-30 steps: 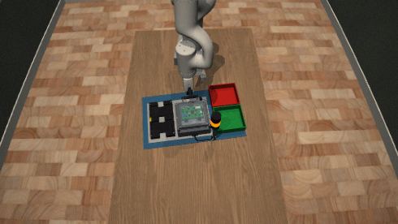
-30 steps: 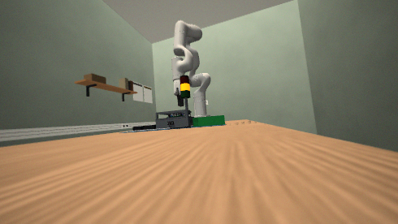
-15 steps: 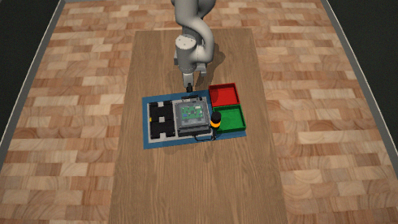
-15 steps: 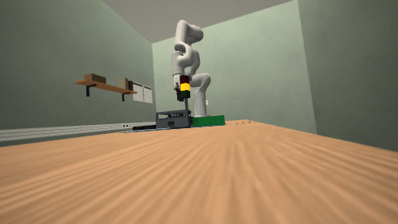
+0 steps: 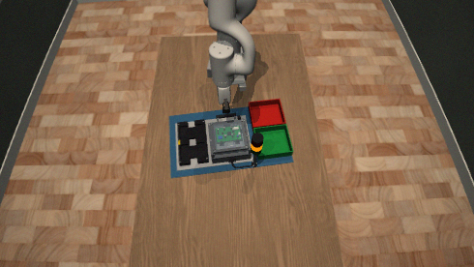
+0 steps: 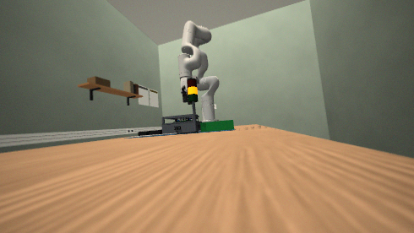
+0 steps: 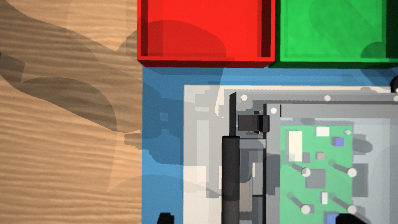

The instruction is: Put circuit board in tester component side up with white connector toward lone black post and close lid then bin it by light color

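Top view: circuit board (image 5: pixel 227 134) (image 6: pixel 182 119) (image 7: pixel 295 192) inside the tester (image 5: pixel 232 156) (image 6: pixel 169 127) (image 7: pixel 300 98), component side up, beneath the clear lid (image 5: pixel 213 140) (image 6: pixel 179 116) (image 7: pixel 272 200). Lid apparently down; latching not confirmable. Loading and closing probably done. Red bin (image 5: pixel 265 101) (image 7: pixel 206 63) and green bin (image 5: pixel 276 157) (image 6: pixel 217 126) (image 7: pixel 330 64) beside the tester, no board in either.

Exterior view: amber showing on the signal light (image 5: pixel 256 145) (image 6: pixel 193 89), neither red nor green. Likely mid-test, so waiting the step in hand.

Wrist view: gripper (image 5: pixel 225 107) (image 6: pixel 186 99) (image 7: pixel 255 218) spread wide, nothing held. Left to do: read verdict, press tab, open lid, bin board by color.

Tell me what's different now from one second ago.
The tool has risen a little and drawn back toward the arm's base. It is open now, with nothing held. The circuit board stayed in the tester, the signal light stayed amber, and the red bin and green bin stayed put.
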